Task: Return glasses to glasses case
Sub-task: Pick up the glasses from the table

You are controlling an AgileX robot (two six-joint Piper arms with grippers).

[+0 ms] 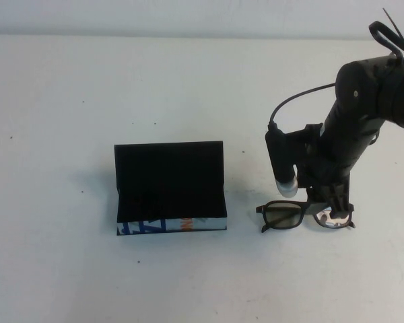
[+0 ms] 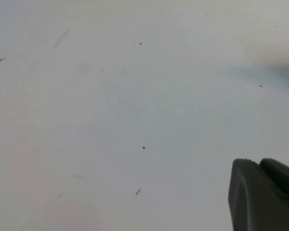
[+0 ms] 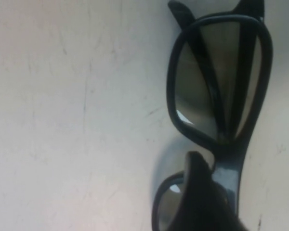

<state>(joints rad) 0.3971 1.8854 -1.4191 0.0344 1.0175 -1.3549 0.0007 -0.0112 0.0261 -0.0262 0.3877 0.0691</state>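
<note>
A: The right gripper (image 1: 331, 210) is down at the glasses (image 1: 304, 215), over the lens on the robot's right. How wide is it?

B: Open, as far as I can see. In the right wrist view one dark finger (image 3: 202, 192) lies over the lower lens by the bridge, and the edge of another dark part shows well off to the side. It hasn't closed on the glasses (image 3: 216, 101); they lie flat on the table (image 1: 54, 134).

A: Where are they relative to the case (image 1: 170, 188)?

B: To the robot's right of it, a clear gap between, and level with the case's front edge. The case stands open, black lid tilted up at the back, black lining showing, blue front strip with orange marks facing the high camera.

A: And the left gripper (image 2: 265, 192)?

B: Not in the high view. Its wrist view shows a dark bit of it at one corner over bare table (image 2: 111, 120). It's closed.
</note>
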